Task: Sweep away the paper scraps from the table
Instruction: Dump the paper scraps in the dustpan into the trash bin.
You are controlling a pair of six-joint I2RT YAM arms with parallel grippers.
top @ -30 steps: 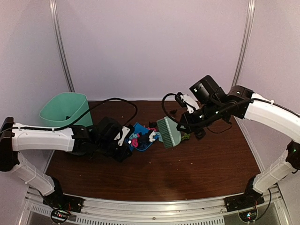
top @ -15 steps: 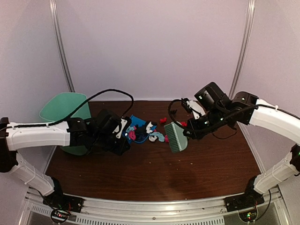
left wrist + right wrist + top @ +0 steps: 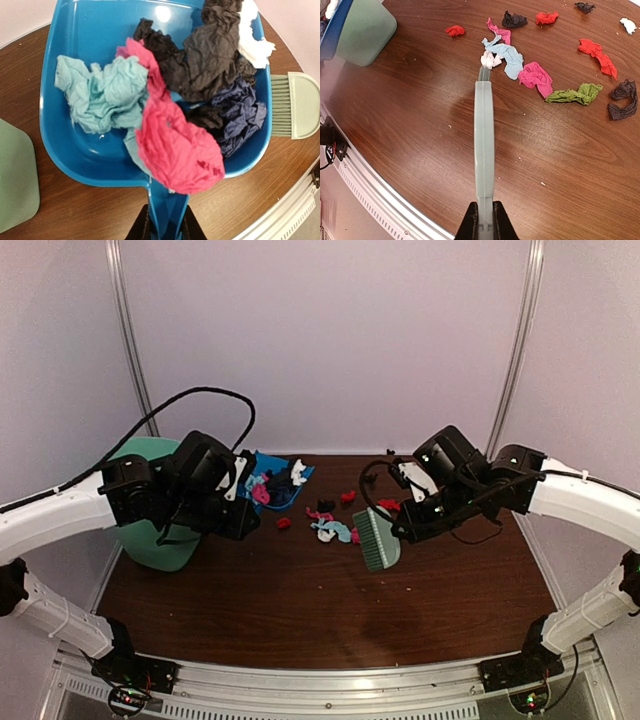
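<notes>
My left gripper (image 3: 166, 222) is shut on the handle of the blue dustpan (image 3: 85, 30), which hangs above the table (image 3: 300, 610) beside the bin. Pink, cyan, black, navy and white paper scraps (image 3: 175, 150) fill the pan (image 3: 272, 483). More paper scraps (image 3: 328, 525) lie loose mid-table, in red, pink, cyan, white, green and black (image 3: 535, 75). My right gripper (image 3: 484, 217) is shut on the pale green hand brush (image 3: 484, 130), whose bristles hover by the white and cyan scraps. In the top view the brush (image 3: 375, 538) sits right of the scraps.
The mint-green bin (image 3: 150, 530) stands at the table's left edge, below and left of the dustpan (image 3: 15, 180). A silver metal frame (image 3: 330, 680) runs along the near edge (image 3: 375, 190). Black cables (image 3: 190, 400) loop over both arms.
The left arm has lifted the loaded dustpan off the table and carried it back and left toward the bin. Several scraps stayed on the table. The brush has shifted slightly right.
</notes>
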